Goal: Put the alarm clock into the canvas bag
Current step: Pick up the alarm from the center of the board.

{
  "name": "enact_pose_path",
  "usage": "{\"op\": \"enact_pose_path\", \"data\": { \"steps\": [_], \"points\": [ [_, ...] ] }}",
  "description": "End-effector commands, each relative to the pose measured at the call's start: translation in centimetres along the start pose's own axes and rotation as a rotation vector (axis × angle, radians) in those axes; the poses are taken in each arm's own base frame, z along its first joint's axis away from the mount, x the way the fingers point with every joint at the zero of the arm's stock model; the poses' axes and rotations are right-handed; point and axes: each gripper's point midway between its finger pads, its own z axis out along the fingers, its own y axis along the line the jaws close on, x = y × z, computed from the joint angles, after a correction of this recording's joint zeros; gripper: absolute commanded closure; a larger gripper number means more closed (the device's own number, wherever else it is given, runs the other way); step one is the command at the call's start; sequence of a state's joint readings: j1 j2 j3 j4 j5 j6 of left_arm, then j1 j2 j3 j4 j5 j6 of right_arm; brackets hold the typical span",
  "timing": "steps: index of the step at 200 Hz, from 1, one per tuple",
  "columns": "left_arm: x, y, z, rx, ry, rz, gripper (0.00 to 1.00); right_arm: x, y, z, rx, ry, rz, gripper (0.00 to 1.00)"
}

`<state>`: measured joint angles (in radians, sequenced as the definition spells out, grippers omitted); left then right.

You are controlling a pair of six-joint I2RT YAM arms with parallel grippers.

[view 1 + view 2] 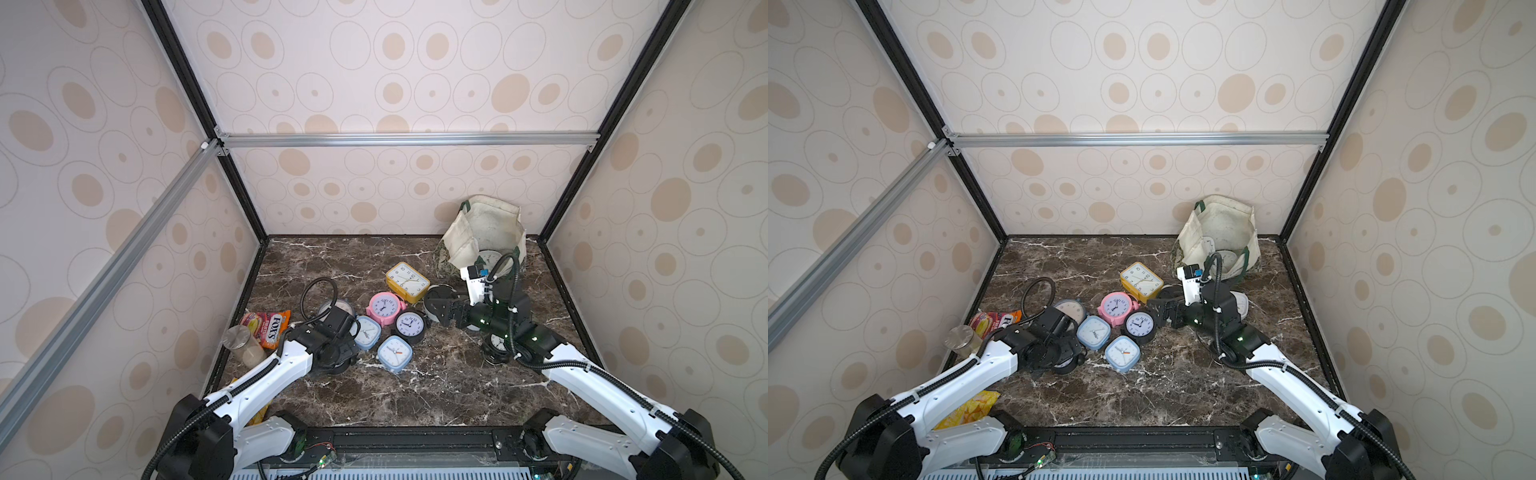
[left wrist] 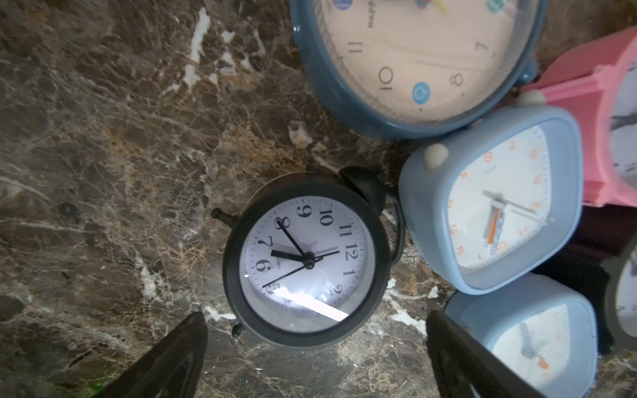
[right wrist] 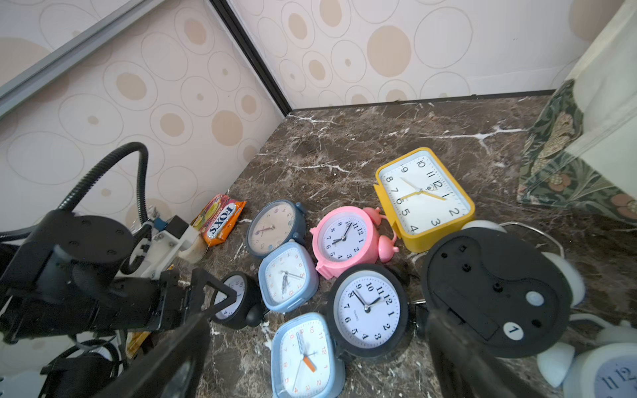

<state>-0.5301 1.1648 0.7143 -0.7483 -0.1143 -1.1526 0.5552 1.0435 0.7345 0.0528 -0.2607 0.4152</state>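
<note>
Standing open, canvas bag (image 1: 1223,218) holds pale clock (image 1: 1229,260).

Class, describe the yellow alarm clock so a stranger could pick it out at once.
Find the canvas bag in the far right corner of the marble table. Beside its patterned base, heading the cluster of clocks, lies the yellow alarm clock. It alone is rectangular and yellow; its nearest neighbours are pink and black.

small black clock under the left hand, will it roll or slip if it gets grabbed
The small black clock seems to lie face up, so it probably won't roll. Its round rim and glossy glass look slippery. Its thin legs and wire handle could snag the light blue clock nearby.
</note>
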Motion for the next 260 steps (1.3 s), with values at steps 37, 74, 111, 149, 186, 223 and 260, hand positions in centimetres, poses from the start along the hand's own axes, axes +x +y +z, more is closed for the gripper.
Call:
{"op": "enact_pose_path", "data": {
  "steps": [37, 74, 111, 149, 186, 223, 260],
  "points": [
    [-0.6, -0.6, 0.7, 0.024, -0.011, 0.019, 0.02, 1.1, 1.1, 0.2, -0.076, 0.025, 0.048, 0.0],
    [-0.5, 0.0, 1.8, -0.028, 0.003, 0.041, 0.02, 1.6, 1.4, 0.4, -0.093, 0.044, 0.052, 0.0],
    [-0.8, 0.5, 1.9, -0.058, -0.006, 0.046, 0.02, 2.3, 1.3, 0.4, -0.096, 0.053, 0.07, 0.0],
    [-0.5, 0.5, 2.6, -0.053, 0.006, 0.045, 0.02, 2.4, 1.3, 0.6, -0.102, 0.055, 0.081, 0.0],
    [-0.5, 0.7, 3.2, -0.071, 0.009, 0.042, 0.02, 2.5, 1.4, 0.7, -0.108, 0.058, 0.086, 0.0],
    [-0.4, 1.2, 3.3, -0.088, 0.007, 0.034, 0.1, 3.0, 1.4, 0.8, -0.114, 0.071, 0.095, 0.0],
    [-0.2, 1.8, 3.3, -0.103, 0.006, 0.019, 0.21, 3.0, 1.5, 0.6, -0.121, 0.073, 0.092, 0.0]
  ]
}}
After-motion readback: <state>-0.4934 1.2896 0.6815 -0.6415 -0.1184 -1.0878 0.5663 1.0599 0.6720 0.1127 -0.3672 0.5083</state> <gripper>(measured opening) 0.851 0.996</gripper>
